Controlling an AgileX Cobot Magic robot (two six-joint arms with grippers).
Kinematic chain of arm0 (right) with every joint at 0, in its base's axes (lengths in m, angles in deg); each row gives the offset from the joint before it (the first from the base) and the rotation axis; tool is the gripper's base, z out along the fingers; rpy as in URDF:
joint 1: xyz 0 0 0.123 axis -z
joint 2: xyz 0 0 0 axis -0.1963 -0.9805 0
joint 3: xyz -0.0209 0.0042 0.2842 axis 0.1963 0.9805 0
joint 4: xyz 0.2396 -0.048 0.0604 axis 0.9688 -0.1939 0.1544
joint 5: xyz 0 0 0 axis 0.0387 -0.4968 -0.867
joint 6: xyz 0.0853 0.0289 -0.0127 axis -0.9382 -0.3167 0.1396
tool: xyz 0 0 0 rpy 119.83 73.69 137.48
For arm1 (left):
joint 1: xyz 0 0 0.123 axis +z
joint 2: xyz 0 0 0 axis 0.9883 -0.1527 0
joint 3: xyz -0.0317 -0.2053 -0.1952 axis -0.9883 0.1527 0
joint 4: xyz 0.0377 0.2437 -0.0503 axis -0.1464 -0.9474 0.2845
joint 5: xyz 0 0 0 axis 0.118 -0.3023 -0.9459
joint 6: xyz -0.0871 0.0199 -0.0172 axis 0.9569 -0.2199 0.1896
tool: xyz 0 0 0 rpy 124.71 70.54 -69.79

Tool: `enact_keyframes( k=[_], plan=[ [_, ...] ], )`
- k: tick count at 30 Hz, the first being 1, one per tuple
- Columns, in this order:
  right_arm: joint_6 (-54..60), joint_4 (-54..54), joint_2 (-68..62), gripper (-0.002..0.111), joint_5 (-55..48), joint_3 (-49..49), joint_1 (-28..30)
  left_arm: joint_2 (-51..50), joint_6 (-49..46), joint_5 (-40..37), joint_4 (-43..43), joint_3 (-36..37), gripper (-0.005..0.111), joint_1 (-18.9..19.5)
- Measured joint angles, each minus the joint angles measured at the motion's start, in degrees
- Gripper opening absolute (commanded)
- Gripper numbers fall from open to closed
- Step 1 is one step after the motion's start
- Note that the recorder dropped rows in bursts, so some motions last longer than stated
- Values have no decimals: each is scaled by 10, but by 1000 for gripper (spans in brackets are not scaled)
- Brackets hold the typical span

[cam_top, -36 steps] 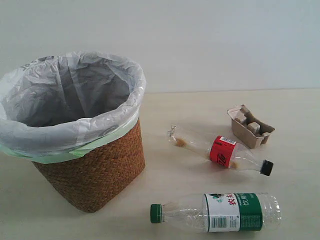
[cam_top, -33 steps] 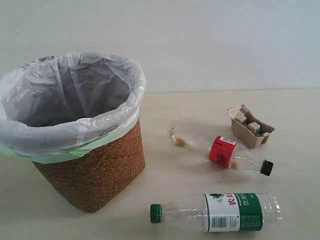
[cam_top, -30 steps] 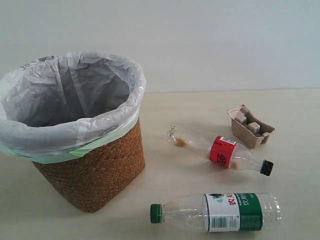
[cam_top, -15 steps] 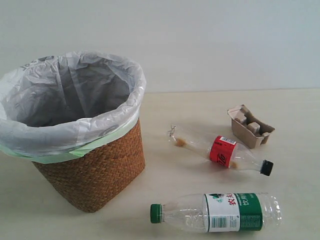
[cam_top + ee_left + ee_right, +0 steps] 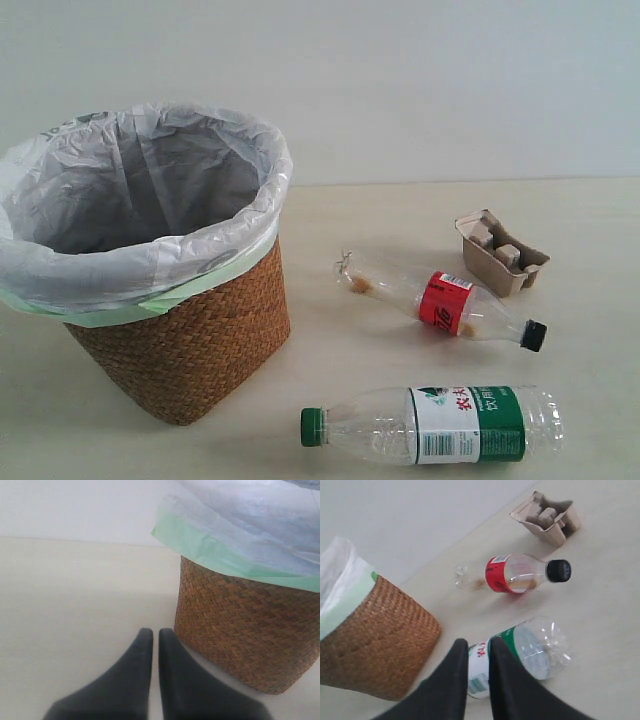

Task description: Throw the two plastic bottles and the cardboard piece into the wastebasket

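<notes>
The wicker wastebasket (image 5: pixel 190 350) with its white bag stands at the left. The red-label bottle (image 5: pixel 445 303) with a black cap lies right of it, and the green-label bottle (image 5: pixel 440 424) lies nearer the front edge. The cardboard piece (image 5: pixel 502 253) sits behind them at the right. Neither gripper shows in the exterior view. My right gripper (image 5: pixel 478 645) hangs short of the green-label bottle (image 5: pixel 535 650), its fingers a narrow gap apart and holding nothing. My left gripper (image 5: pixel 155 632) is shut and empty, well above the table, short of the wastebasket (image 5: pixel 245 630).
A pale wall rises behind the cream table (image 5: pixel 400 215). In the right wrist view the red-label bottle (image 5: pixel 512 573), cardboard piece (image 5: pixel 547 512) and wastebasket (image 5: pixel 370 635) lie beyond the fingers.
</notes>
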Motion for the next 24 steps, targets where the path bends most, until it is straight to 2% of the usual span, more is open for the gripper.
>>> enact_keyframes(
  k=[6,24],
  plan=[
    [-28,61,0,12,4,0,0,0,0,0,0,0,4,0],
    [-33,66,0,12,21,0,0,0,0,0,0,0,4,0]
  ],
)
